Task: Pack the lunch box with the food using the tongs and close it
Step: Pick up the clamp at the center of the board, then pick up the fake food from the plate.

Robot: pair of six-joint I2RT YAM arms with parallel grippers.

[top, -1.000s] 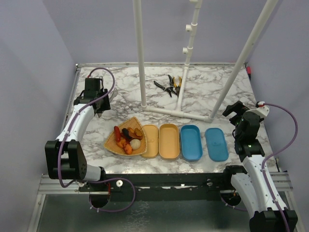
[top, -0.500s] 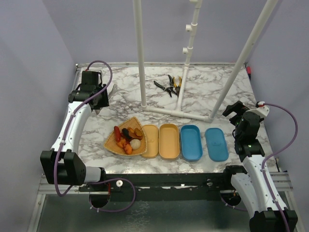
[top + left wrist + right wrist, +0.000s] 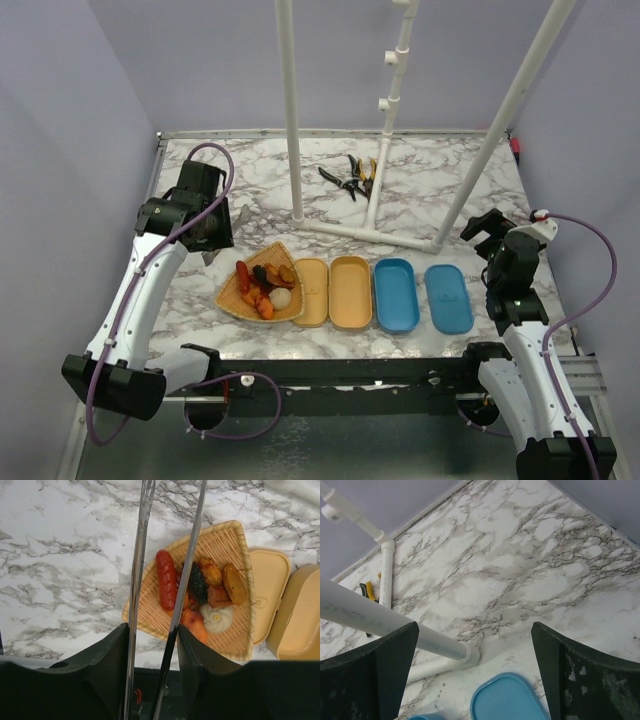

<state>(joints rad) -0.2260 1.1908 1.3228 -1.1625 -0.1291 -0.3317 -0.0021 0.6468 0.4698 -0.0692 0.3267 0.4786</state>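
Marble-topped table [image 3: 440, 170], contents as I see them:

- **Left gripper** [image 3: 151, 630]: over the left side of the table, beside the tray's left corner. Its fingers [image 3: 112, 655] are clamped on the tongs, one finger against the outside of each tong arm.
- **Tongs** [image 3: 137, 580]: thin grey metal, held off the table. The two arms stand a little apart. In the wrist view they run out across the tray's left part, on either side of the red sausage. The tips lie beyond the frame edge, so I cannot tell whether they touch anything.
- **Woven tray** [image 3: 229, 296]: triangular, tan, near the front edge, left of centre.
- **Food**, all heaped in the tray: a red sausage [image 3: 166, 580], a dark brown piece [image 3: 198, 582], a round beige ball [image 3: 216, 619], and orange pieces [image 3: 234, 584] packed around them.
- **Beige lunch box** [image 3: 350, 291]: open and empty, two halves side by side, the left half touching the tray's right edge.
- **Blue lunch box** [image 3: 396, 294]: two open halves just to the right, the far half set slightly apart.
- **Right gripper** [image 3: 485, 228]: raised over the right edge of the table, jaws spread wide with nothing between them.
- **Pliers** [image 3: 352, 178]: black and yellow handles, lying near the back edge, centre.
- **White pipe frame** [image 3: 370, 232]: its base rests behind the boxes and its uprights rise out of view.
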